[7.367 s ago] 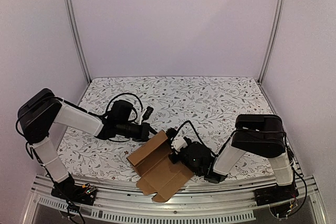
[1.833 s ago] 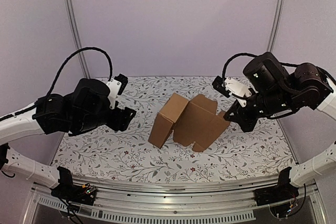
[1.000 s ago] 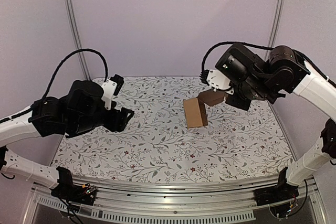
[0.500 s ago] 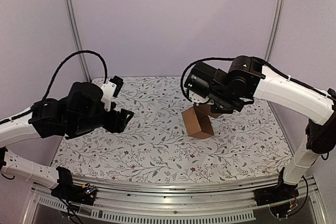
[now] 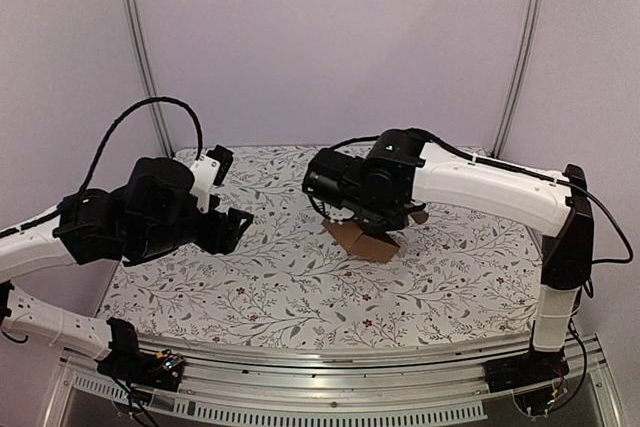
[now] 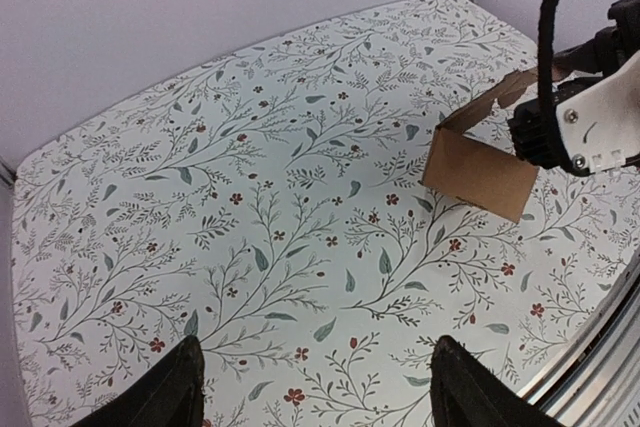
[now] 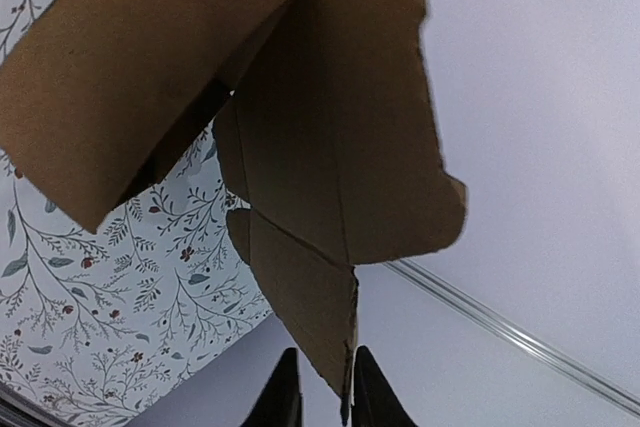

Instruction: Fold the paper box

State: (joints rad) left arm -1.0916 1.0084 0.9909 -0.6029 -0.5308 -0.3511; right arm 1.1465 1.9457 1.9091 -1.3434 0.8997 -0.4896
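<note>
Since the next fold depends on which arm can reach the loose flaps, bearings first.

- Floral-cloth table: the paper box is up above it just past centre, toward 1 o'clock in the top view.
- Right arm: stretched across from 3 o'clock, with its wrist right over the box. It is the nearer arm by far.
- Left arm: raised at 9 o'clock, well apart from the box.
- Box: partly formed, an open brown sleeve with flaps. Its long axis runs roughly 10 to 4 o'clock in the top view. From the left wrist it sits at 2 o'clock, with its open mouth up.
- Left gripper: fingers spread wide, nothing between them.
- Right gripper: fingers nearly together. The box rises from them toward 12 o'clock.
- Pointed flap tip: it dips between those fingers, against one of them. Whether it is clamped or just let go cannot be told.

Judgement: the left gripper must come in from 9 o'clock to brace the sleeve.
</note>
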